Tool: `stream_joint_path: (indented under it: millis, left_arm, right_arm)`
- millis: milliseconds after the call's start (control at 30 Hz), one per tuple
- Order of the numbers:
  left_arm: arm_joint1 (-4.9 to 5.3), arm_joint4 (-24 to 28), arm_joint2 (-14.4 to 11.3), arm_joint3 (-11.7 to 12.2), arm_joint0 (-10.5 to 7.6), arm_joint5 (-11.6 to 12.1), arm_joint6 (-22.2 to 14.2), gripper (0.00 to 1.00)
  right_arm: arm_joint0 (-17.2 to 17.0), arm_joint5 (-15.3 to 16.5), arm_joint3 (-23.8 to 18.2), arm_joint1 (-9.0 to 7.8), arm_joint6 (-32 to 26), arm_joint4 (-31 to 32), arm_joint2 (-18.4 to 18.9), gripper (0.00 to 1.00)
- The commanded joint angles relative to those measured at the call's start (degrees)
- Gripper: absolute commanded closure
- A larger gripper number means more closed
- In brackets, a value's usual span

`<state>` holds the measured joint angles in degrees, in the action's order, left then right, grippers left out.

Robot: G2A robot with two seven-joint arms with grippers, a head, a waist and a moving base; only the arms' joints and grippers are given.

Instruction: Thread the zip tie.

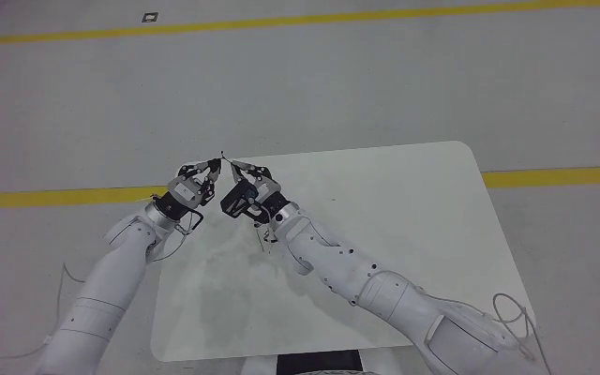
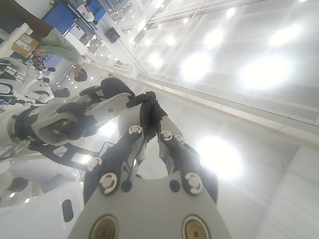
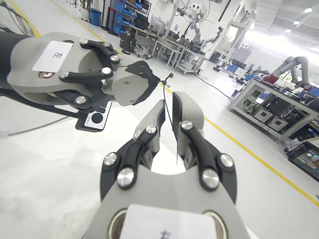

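Upper left of the right wrist view: a white sticker (image 3: 53, 55) on the left gripper (image 3: 149, 82) housing bears one black character, 左. At the bottom edge, a second white sticker (image 3: 164, 225) on the right gripper (image 3: 169, 103) base shows a cut-off, unreadable character.

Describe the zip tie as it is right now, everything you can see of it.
The zip tie is a thin black strap, plastic by its look, held up in the air. Its small head sticks out just beyond the left gripper, whose shut fingertips pinch it there. The strap runs nearly straight between the parted fingers of the right gripper; whether they touch it is unclear.
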<state>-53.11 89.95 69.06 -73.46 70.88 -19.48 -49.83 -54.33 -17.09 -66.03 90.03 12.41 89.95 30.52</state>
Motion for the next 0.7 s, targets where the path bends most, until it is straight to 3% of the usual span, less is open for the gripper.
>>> stream_joint_path:
  millis: [0, 300, 667]
  left_arm:
    - [0.00, 0.0, 0.0, 0.0, 0.00, 0.0, 0.0, 1.00]
    - [0.00, 0.0, 0.0, 0.0, 0.00, 0.0, 0.0, 1.00]
    - [0.00, 0.0, 0.0, 0.0, 0.00, 0.0, 0.0, 1.00]
  right_arm:
    - [0.1, 0.1, 0.4, 0.19, 0.2, 0.0, -0.1, 1.00]
    - [2.2, -1.1, 1.8, -0.57, 0.8, 0.0, -3.4, 1.00]
    - [5.7, -2.4, 0.2, -4.09, -1.6, 0.0, -10.3, 1.00]
